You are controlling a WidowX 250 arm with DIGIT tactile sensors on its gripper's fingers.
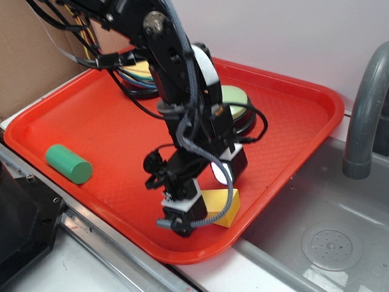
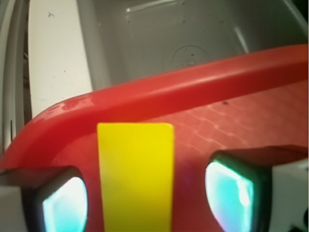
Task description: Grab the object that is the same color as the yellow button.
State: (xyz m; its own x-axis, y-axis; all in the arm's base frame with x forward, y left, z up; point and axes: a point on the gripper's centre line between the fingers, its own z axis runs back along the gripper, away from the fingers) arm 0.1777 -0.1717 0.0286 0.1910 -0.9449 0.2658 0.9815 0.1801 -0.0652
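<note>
The gripper [image 1: 203, 198] is sitting low over the tray [image 1: 91, 131], at about 5 o'clock on it, jaws spread and straddling the wedge [image 1: 223, 204]. In the wrist view the wedge [image 2: 135, 176] is lying between the two fingers [image 2: 63, 205], with a gap on each side, so nothing is pinching it. The wedge is resting just inside the tray's rim [image 2: 159, 94], beside the sink [image 1: 328, 237]. The yellow button [image 1: 140, 73] is at 11 o'clock, partly hidden behind the arm. A green cylinder [image 1: 68, 163] is lying at 8 o'clock.
</note>
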